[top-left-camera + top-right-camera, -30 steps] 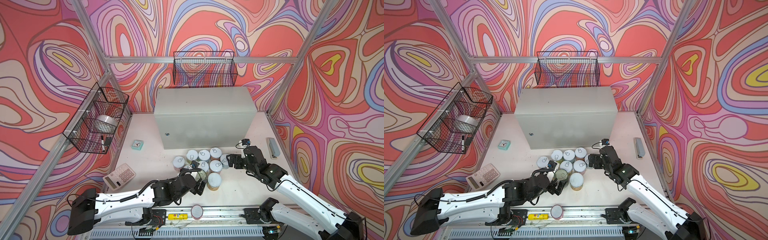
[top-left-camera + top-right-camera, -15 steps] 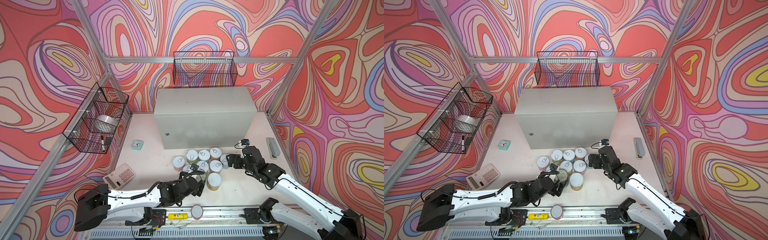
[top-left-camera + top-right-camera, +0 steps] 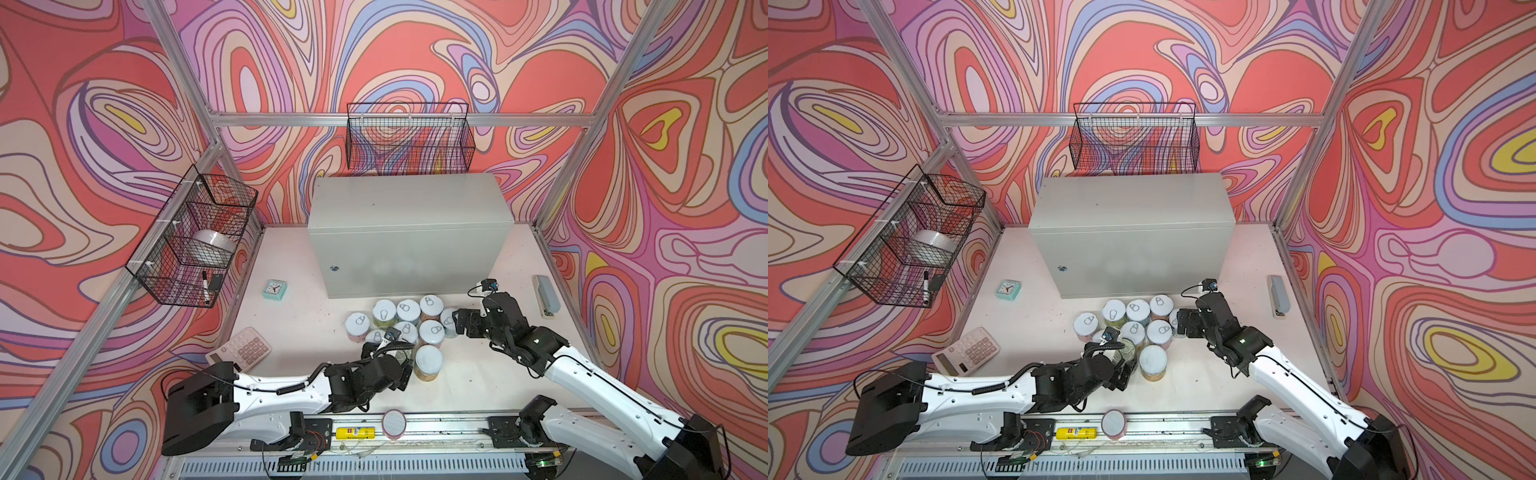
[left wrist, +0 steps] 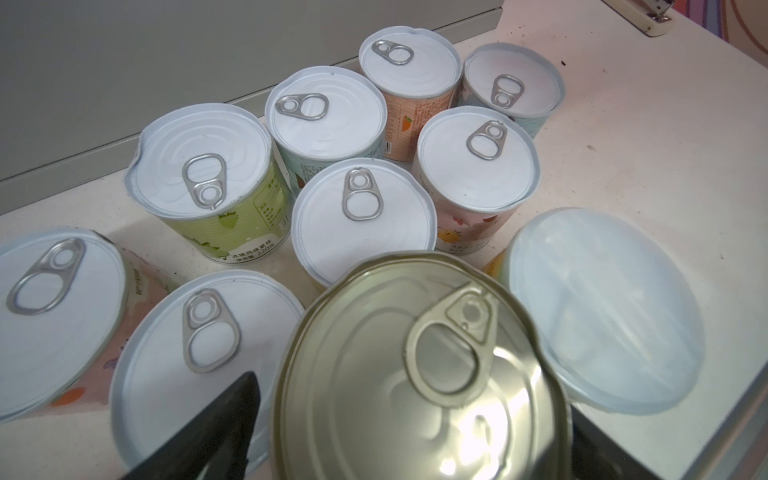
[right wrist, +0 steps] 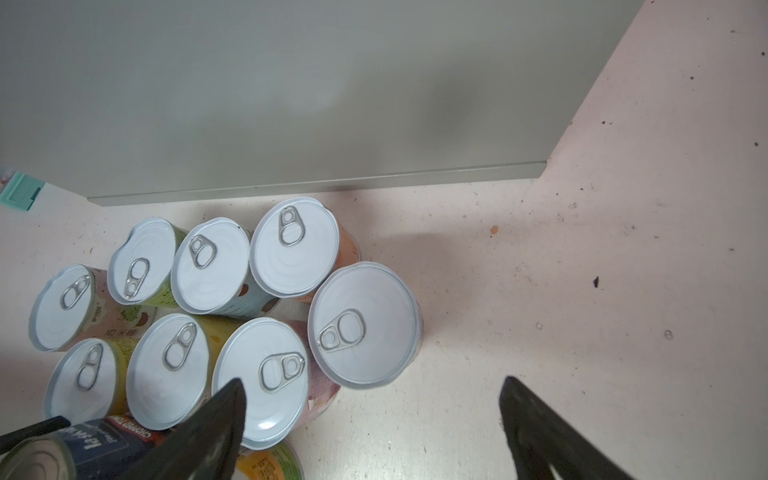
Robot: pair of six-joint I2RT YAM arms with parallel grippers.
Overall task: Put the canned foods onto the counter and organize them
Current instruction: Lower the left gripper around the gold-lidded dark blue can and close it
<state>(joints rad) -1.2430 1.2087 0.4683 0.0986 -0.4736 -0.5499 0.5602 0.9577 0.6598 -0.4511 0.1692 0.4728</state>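
Several short canned foods [image 3: 407, 311] with white pull-tab lids stand clustered on the table before the grey counter [image 3: 409, 208], whose top is bare. Nearest the front are a taller yellow-orange tin [image 3: 428, 363] and a metal-lidded dark blue tin [image 3: 1126, 349]. My left gripper [image 3: 1127, 361] straddles the dark blue tin [image 4: 415, 374], a finger [image 4: 224, 415] at each side, still open; the tin stands on the table. My right gripper [image 3: 457, 328] is open beside the rightmost short tin [image 5: 361, 324], which lies just ahead of its fingers [image 5: 216, 424], with only table between them.
A pink calculator [image 3: 241, 353] and a teal clock [image 3: 275, 289] lie on the left, a grey stapler [image 3: 546, 295] on the right. A yellow tube [image 3: 355, 433] and a pink-rimmed disc [image 3: 394, 422] rest on the front rail. Black wire baskets [image 3: 409, 137] [image 3: 195, 237] hang on the walls.
My left arm has stretched lower and its jaws have narrowed slightly around the dark blue tin. The right gripper has hardly moved and stays wide.
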